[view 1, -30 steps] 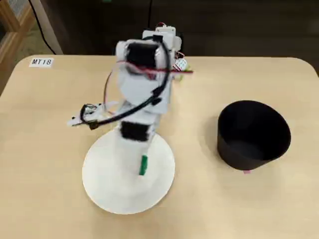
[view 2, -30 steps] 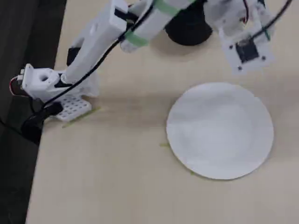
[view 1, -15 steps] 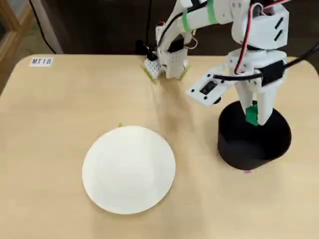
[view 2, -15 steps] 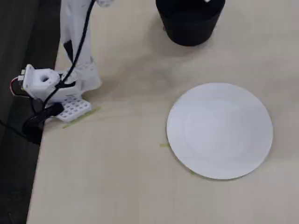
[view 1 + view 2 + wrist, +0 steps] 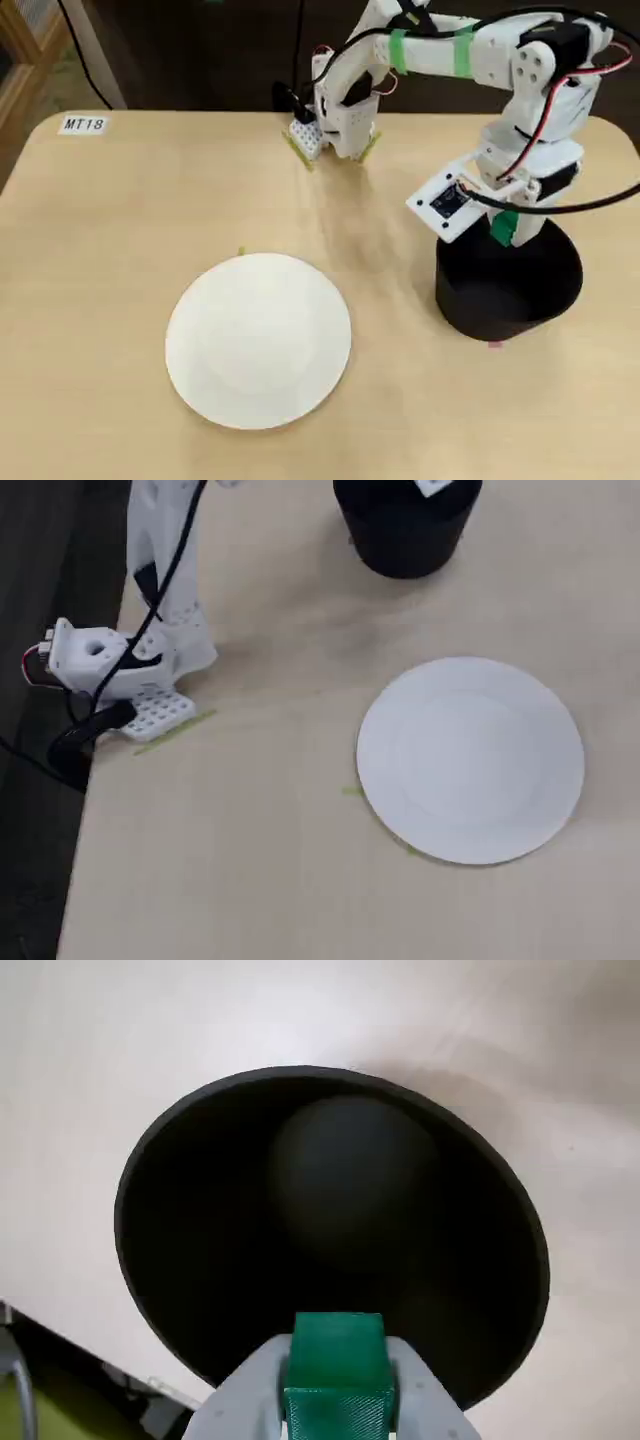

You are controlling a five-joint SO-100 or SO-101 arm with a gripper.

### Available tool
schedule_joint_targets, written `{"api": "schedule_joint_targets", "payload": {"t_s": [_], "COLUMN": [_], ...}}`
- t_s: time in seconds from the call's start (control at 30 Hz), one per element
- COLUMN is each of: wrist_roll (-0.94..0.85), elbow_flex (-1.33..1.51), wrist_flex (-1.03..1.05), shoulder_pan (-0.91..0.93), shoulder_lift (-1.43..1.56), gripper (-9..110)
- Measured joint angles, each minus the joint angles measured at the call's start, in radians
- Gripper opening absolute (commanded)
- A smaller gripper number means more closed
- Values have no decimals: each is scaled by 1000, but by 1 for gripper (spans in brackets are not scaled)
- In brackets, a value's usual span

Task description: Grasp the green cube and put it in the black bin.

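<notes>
The cube sat clamped between the closed fingers of the gripper, hanging over the 6 o'clock rim of the bin in the wrist view, so release likely needed a nudge toward 12 o'clock.

Cube in hand, prob. above bin; plate left of bin.

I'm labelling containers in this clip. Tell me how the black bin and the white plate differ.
The black bin is dark, deep and tall-walled, while the white plate is pale, flat and shallow. The bin sits under the gripper, which holds the green cube above its opening; nothing hovers over the plate. The plate looks wider across than the bin. Both are round, empty and resting on the table.
</notes>
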Motion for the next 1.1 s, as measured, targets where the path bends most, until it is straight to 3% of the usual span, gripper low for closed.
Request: {"api": "schedule_joint_targets", "payload": {"t_s": [0.07,0.17,0.23,0.33,0.53,0.67,0.8,1.0,1.1], "wrist_roll": [-9,-49,-51,-17,44,46,63,97,87], "elbow_flex": [0,0,0,0,67,190,474,1195,1436], "wrist_flex": [0,-3,-3,-3,-3,-18,-201,-667,-742], "shoulder_pan": [-8,-20,-23,-21,17,107,270,517,566], "shoulder_lift": [0,0,0,0,15,176,495,1138,1313], "gripper": [33,38,31,0,0,0,0,0,0]}}
